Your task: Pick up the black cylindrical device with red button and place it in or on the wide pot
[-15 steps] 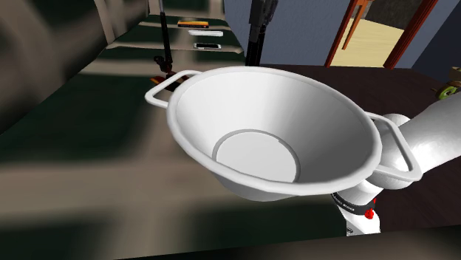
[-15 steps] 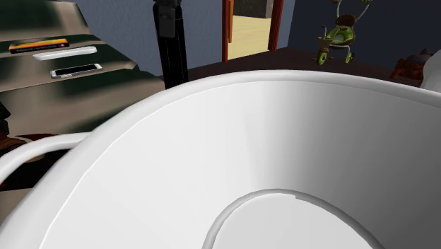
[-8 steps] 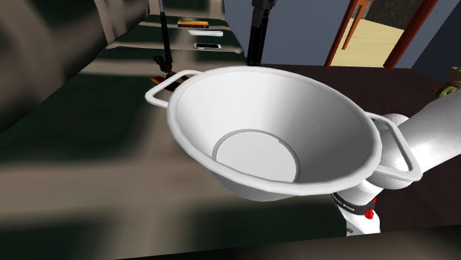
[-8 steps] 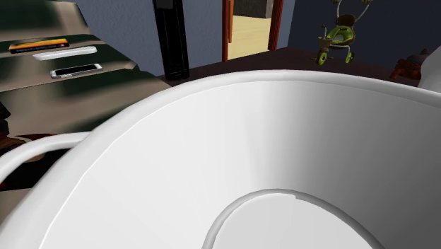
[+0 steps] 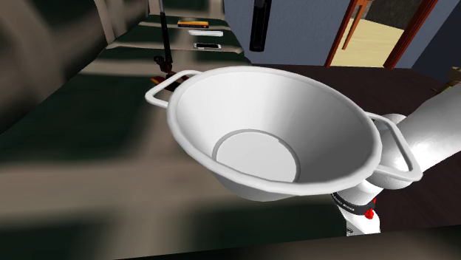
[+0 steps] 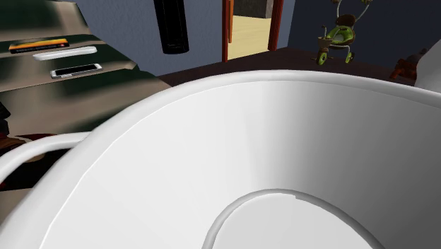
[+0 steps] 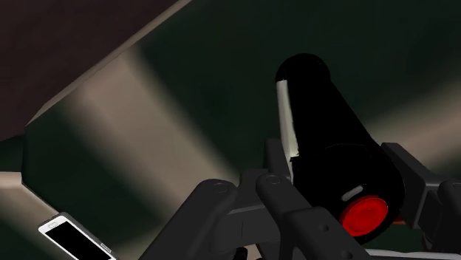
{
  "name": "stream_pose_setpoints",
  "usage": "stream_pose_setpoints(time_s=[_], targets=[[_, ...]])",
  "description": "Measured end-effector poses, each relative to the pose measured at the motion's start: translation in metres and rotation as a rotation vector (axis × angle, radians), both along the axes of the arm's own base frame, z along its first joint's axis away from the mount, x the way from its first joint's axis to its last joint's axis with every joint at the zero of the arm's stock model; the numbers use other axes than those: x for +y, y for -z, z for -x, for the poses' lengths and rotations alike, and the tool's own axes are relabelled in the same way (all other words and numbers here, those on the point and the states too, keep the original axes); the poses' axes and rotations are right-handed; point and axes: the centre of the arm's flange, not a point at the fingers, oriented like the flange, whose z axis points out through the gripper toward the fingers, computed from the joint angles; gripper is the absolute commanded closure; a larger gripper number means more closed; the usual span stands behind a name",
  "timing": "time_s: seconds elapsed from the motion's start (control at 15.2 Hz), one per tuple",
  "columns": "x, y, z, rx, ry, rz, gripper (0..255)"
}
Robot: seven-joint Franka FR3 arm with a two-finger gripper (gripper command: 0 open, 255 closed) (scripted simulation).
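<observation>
Two black fingers [image 7: 272, 162] of the gripper [image 7: 338, 166] clasp the cylinder [image 7: 329, 125], one on each side, close to the end with the red button [image 7: 366, 214]. The grasp is firm, with no gap visible at the pads. The button end sits toward the hand. The plain round end points away, at a dark green surface [image 7: 185, 96] with pale streaks. A pale strip runs along the cylinder's side.

Shoulder view: the cylinder [image 5: 258, 26] hangs upright in the air. Its top is cut by the picture's upper edge and its lower end is free, touching nothing. It shows above the far rim of the pot [image 5: 181, 129], with a clear gap between its lower end and the rim. How far behind the rim it stands, cannot tell. The white arm [image 5: 436, 129] comes in from that view's right and passes behind the pot's right handle [image 5: 403, 151].

Second exterior view: the cylinder [image 6: 171, 28] is upright again, above and clear of the pot [image 6: 212, 155]. The pot is white, wide and flaring, with its mouth open upward, a bare sloping wall and a flat round floor.

Around it, a phone [image 7: 74, 240] lies flat on the surface below the gripper, well apart from the cylinder. In the second exterior view the phone [image 6: 76, 71] lies on a ledge at the left, apart from the pot. A doorway [image 6: 247, 28] and a green toy tricycle [image 6: 338, 39] stand beyond the pot.
</observation>
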Motion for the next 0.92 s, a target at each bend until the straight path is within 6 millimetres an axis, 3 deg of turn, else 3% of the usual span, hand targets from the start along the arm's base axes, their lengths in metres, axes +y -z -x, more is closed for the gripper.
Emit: stream_pose_setpoints(time_s=[0.92], targets=[[0.000,-0.072,-0.001,0.000,0.000,0.000,255]])
